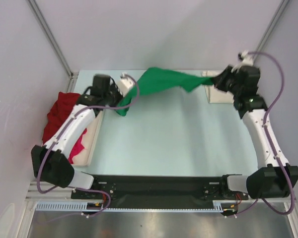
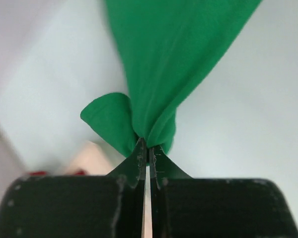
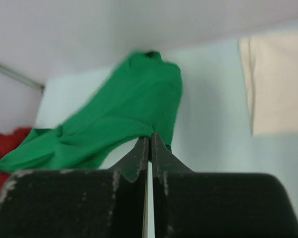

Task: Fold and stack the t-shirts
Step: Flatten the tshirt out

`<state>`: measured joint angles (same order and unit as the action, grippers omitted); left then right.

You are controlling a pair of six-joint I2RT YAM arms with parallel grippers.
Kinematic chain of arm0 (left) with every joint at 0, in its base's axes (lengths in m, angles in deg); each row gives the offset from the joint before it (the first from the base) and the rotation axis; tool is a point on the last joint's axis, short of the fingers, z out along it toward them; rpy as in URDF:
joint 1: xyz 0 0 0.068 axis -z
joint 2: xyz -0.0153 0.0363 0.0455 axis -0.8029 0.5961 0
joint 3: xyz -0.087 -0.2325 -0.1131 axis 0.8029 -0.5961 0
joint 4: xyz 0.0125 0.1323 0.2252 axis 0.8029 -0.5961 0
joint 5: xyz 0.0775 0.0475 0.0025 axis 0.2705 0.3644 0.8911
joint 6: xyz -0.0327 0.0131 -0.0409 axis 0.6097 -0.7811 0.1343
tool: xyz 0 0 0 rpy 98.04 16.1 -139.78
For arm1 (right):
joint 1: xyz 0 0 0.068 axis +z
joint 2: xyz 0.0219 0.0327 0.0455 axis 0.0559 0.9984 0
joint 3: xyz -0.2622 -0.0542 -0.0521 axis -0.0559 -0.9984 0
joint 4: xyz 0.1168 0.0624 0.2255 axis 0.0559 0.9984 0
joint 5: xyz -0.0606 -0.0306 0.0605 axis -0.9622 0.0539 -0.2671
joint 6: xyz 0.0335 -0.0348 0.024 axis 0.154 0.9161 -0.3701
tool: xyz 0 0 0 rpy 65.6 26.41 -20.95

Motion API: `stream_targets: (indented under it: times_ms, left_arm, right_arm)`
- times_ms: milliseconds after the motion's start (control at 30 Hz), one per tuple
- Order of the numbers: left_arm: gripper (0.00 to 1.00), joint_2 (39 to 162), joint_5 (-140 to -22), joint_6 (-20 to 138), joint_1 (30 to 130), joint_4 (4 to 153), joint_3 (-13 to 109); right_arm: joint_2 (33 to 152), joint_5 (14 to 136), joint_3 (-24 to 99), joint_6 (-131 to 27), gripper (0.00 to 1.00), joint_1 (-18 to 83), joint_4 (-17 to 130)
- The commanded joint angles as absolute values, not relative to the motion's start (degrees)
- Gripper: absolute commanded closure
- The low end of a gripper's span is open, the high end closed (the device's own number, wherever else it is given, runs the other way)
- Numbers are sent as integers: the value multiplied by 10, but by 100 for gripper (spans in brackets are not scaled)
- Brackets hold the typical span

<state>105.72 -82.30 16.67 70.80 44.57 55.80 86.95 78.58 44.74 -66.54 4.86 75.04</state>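
Observation:
The bright green t-shirt hangs stretched above the table between both grippers. My left gripper is shut on one bunched end of it; the left wrist view shows the green cloth pinched at the tips of that gripper. My right gripper is shut on the other end, and in the right wrist view the shirt runs away from its tips. A dark red t-shirt and a magenta one lie heaped at the left. A cream-white t-shirt lies flat at the back right.
A shallow cream tray at the table's left edge holds the red and magenta heap, under the left arm. Pale walls with metal posts close in the back and sides. The cream-white cloth lies beneath the right gripper.

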Motion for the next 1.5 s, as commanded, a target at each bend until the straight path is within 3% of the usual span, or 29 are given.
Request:
stream_targets:
  times_ms: [0,67,167,367,500,567,667,767,1000,1133,1400,1467]
  left_arm:
    - [100,1067,-856,128,724,454,433]
    - [98,1066,-874,120,732,450,363]
    - [85,1064,-924,98,749,407,313]
    - [59,1038,-1028,-25,794,231,283]
    - [55,1019,-1057,-77,787,158,313]
    - [54,1007,-1055,12,769,209,349]
    - [41,1024,-952,177,707,429,388]
    - [38,1109,-841,244,697,468,452]
    - [31,1308,-794,280,697,423,597]
    - [34,1372,-762,279,697,415,647]
    - [37,1331,-783,278,693,411,575]
    - [44,1313,-780,272,690,420,544]
  right_arm:
    - [828,796,251,-727,100,55,678]
    - [807,796,174,-752,100,60,656]
    - [791,807,58,-769,100,72,631]
    - [781,764,-5,-751,100,69,698]
    - [766,750,-19,-757,100,65,725]
    - [763,749,-21,-760,100,65,735]
    - [762,742,-24,-760,100,63,747]
    - [761,738,-29,-757,100,61,746]
    - [768,730,-27,-754,100,60,745]
    - [770,723,-25,-748,100,59,753]
    - [754,708,-26,-740,100,58,765]
    - [752,708,-25,-737,100,58,768]
